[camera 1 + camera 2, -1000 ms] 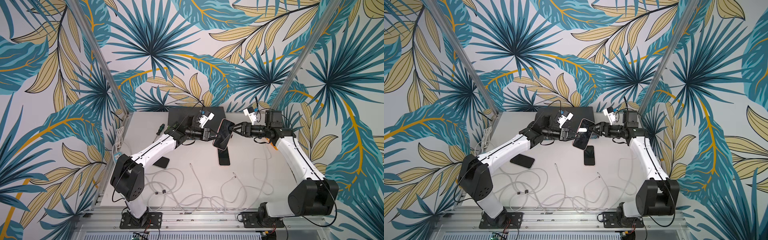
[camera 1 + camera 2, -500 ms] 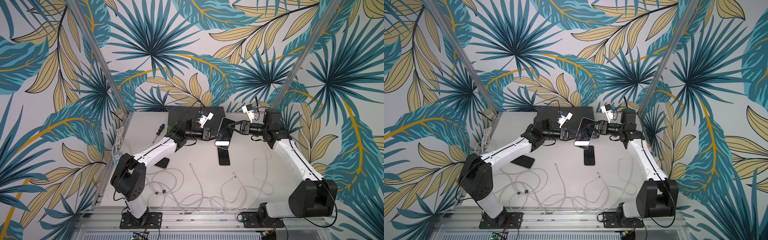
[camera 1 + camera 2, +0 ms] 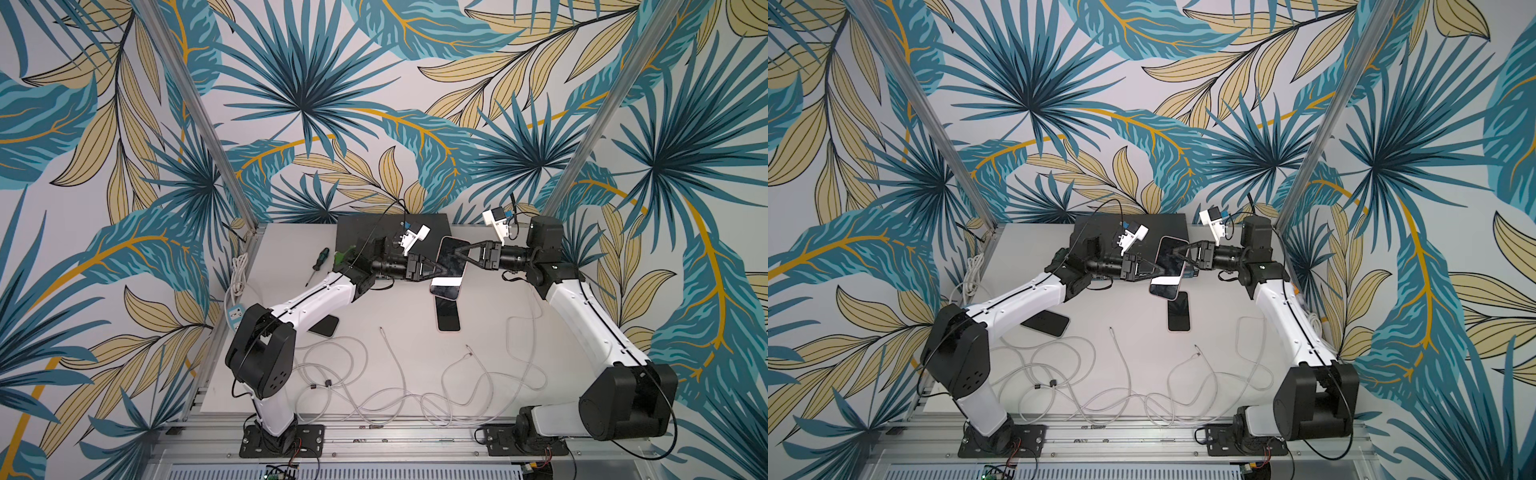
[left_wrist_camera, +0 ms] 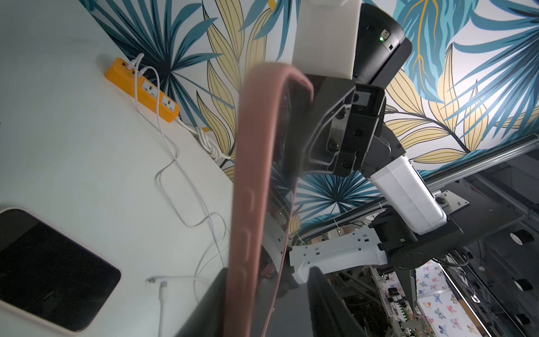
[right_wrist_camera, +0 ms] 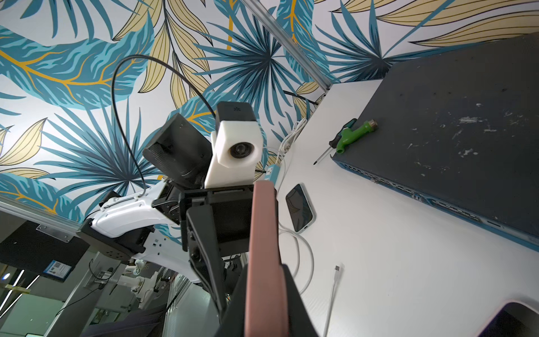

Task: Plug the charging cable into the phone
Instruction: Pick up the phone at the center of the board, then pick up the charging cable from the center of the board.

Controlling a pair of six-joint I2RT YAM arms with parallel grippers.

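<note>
Left of the pink-cased, dark-screened smartphone point(image 3: 451, 276), which hangs tilted in the air above the white tabletop point(image 3: 490, 307), the left gripper point(image 3: 434, 269) has its jaws apart around the phone's edge, with a gap on the screen side. To the phone's right, the right gripper point(image 3: 457, 254) has its jaws clamped on it. The thin white charging cables point(image 3: 381, 330) lie loose on the tabletop on the robot-base side of the phone, well apart from it. So I judge that only holding the phone is under way: grasping a plug, aligning it and inserting it remain.
</note>
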